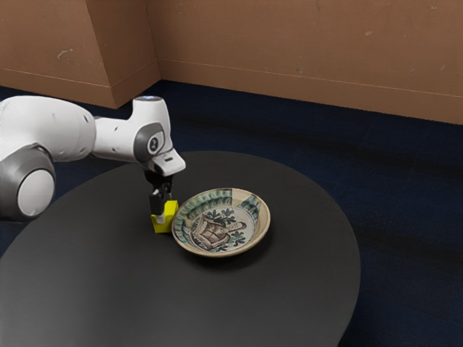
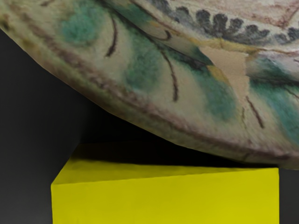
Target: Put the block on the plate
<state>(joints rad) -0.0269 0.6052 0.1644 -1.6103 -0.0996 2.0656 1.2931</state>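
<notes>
Yellow block (image 1: 170, 215) on the dark tabletop, just beside the rim of the patterned ceramic plate (image 1: 224, 225).

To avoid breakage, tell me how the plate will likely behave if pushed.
The plate looks ceramic, so it is probably stiff and fragile. Being wide and shallow, it would likely slide rather than roll. Pressing its flared rim downward might tip it.

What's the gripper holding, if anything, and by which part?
It can't be told: the gripper is down at the yellow block, next to the plate, but a grip isn't clear.
</notes>
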